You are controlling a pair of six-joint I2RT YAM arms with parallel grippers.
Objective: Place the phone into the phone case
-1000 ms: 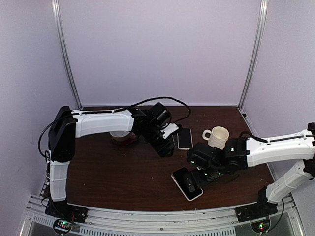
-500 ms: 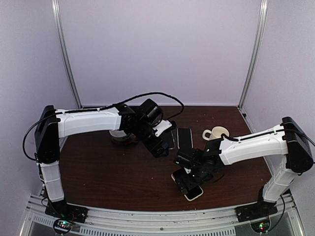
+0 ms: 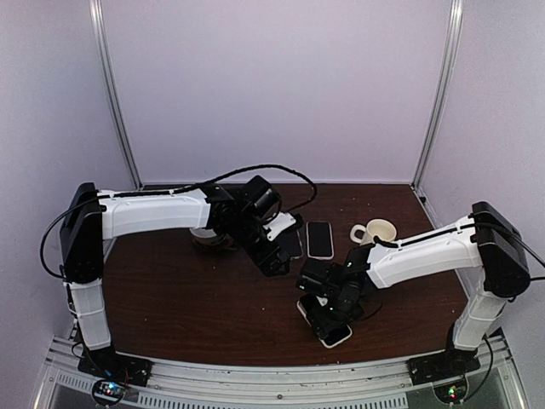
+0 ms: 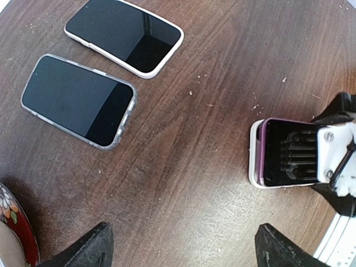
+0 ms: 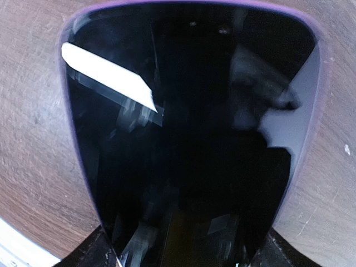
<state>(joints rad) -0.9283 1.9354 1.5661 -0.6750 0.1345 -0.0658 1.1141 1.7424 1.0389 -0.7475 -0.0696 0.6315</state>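
Note:
A purple phone (image 4: 281,151) with a black screen lies on a white phone case (image 4: 254,153) near the table's front; the case rim shows along one end and one side. My right gripper (image 3: 328,313) sits right over the phone. In the right wrist view the phone (image 5: 189,139) fills the frame, and the right gripper (image 5: 186,257) has a finger against each long side. My left gripper (image 4: 181,251) hangs open over bare wood, a hand's width from the phone, with nothing in it. Seen from above, the left gripper (image 3: 277,254) is behind and to the left of the right one.
Two more phones lie side by side behind the left gripper, one white-rimmed (image 4: 123,36) and one in a clear case (image 4: 78,101). A cream mug (image 3: 375,232) stands at the back right. A red patterned bowl (image 4: 14,222) is under the left arm. The front rail (image 3: 281,375) is close.
My right gripper has moved left and down over the purple phone, and its jaws have narrowed onto it. My left gripper has opened wider and shifted slightly left.

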